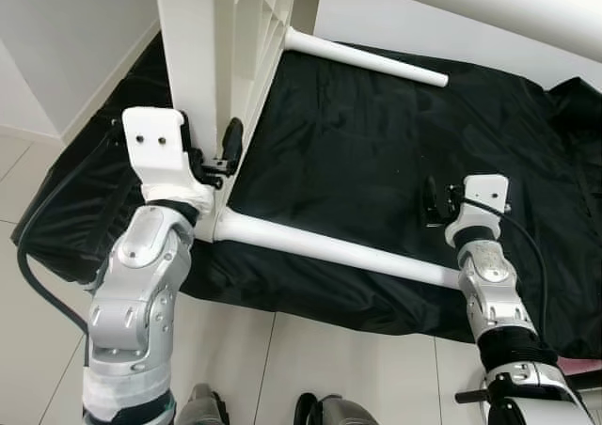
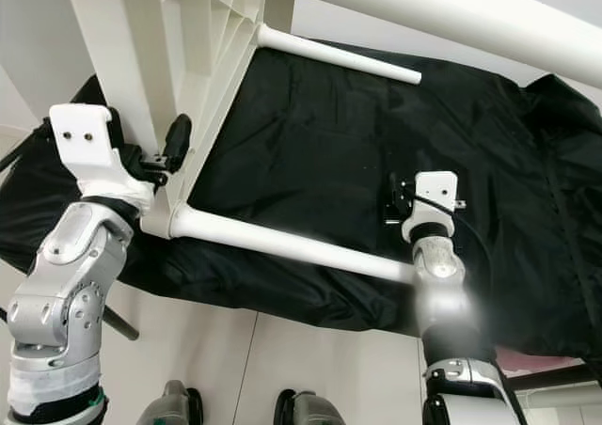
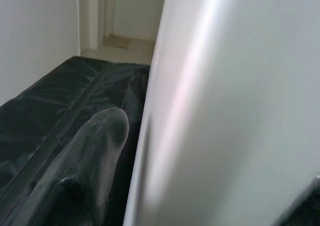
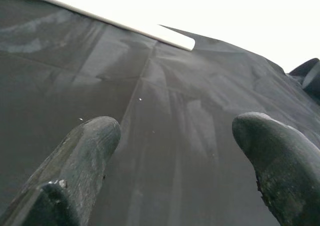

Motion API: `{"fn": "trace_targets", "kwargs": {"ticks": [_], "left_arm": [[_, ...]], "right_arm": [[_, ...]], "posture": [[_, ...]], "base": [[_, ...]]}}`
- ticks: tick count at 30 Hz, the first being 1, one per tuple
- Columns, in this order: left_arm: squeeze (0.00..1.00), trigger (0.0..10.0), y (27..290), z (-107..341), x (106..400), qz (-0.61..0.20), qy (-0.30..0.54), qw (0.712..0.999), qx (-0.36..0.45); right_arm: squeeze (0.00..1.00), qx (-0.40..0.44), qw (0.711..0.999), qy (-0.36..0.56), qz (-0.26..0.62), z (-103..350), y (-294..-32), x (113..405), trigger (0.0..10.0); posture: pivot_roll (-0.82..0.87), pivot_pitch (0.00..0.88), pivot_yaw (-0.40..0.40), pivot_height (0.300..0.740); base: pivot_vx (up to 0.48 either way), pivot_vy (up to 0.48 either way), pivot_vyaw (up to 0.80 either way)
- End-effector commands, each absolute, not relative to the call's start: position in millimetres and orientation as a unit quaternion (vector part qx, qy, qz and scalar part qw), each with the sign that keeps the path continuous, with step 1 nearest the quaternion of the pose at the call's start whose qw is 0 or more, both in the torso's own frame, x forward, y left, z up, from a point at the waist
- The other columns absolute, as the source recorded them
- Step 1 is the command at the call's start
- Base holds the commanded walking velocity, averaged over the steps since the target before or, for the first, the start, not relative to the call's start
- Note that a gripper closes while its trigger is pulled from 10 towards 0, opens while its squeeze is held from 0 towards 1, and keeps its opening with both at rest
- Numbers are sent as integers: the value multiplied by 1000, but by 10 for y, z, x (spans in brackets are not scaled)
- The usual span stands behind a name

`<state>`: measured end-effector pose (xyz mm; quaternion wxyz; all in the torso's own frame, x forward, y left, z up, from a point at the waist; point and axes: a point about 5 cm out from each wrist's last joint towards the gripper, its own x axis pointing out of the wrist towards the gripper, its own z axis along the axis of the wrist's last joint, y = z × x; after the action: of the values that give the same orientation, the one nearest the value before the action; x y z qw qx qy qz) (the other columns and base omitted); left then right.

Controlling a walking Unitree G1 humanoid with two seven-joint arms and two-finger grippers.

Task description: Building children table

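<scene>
The left gripper [image 1: 222, 154] has its jaws open around the edge of the white tabletop [image 1: 202, 39], which stands on its side over the black mat [image 1: 357, 152]. In the left wrist view the tabletop fills the right side, next to one finger [image 3: 95, 161]. Just below the jaws, a leg [image 1: 329, 248] runs out from the tabletop's corner across the mat. A second leg [image 1: 367, 56] sticks out beyond the jaws, farther back. The right gripper [image 1: 433, 202] hovers over the mat near the first leg's free end, jaws apart, nothing between them.
</scene>
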<state>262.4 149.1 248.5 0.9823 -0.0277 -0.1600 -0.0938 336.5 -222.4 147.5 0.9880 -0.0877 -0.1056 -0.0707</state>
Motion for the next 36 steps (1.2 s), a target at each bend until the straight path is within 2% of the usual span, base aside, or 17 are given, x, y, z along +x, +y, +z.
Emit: {"fn": "trace_targets", "kwargs": {"ticks": [1,5,13,22,26,29,33,36], "left_arm": [[0,10000,1412,2537,2554,-174,-182,968,-19],[0,10000,1464,2485,2384,-235,-174,956,1],[0,10000,1571,2501,2202,-265,-185,946,19],[0,10000,1619,2518,2076,-285,-183,941,12],[0,10000,1717,2539,1971,-304,-179,936,7],[0,10000,1762,2462,1817,-359,-129,924,8],[0,10000,1762,2380,1742,-387,-94,917,20],[0,10000,1717,2130,1625,-441,-3,897,29]], "right_arm": [[0,-85,988,-97,-81,1413,-2280,3329,10000],[0,-84,989,-92,-77,1380,-2251,3331,10000],[0,-80,990,-91,-73,1390,-2226,3374,10000],[0,-77,991,-91,-61,1394,-2153,3418,10000],[0,-76,992,-88,-52,1383,-2115,3438,10000],[0,-78,992,-85,-41,1368,-2063,3464,10000],[0,-77,993,-85,-36,1366,-2037,3473,10000],[0,-84,992,-91,-24,1369,-1969,3476,10000]], "posture": [[111,175,-129,740],[125,182,-132,740],[150,186,-140,740],[167,184,-146,740],[189,182,-160,740],[201,176,-168,740],[200,173,-170,740],[196,167,-166,740]], "base": [[0,0,0],[0,0,0],[0,0,0],[0,0,0],[0,0,0],[0,0,0],[0,0,0],[0,0,0]]}}
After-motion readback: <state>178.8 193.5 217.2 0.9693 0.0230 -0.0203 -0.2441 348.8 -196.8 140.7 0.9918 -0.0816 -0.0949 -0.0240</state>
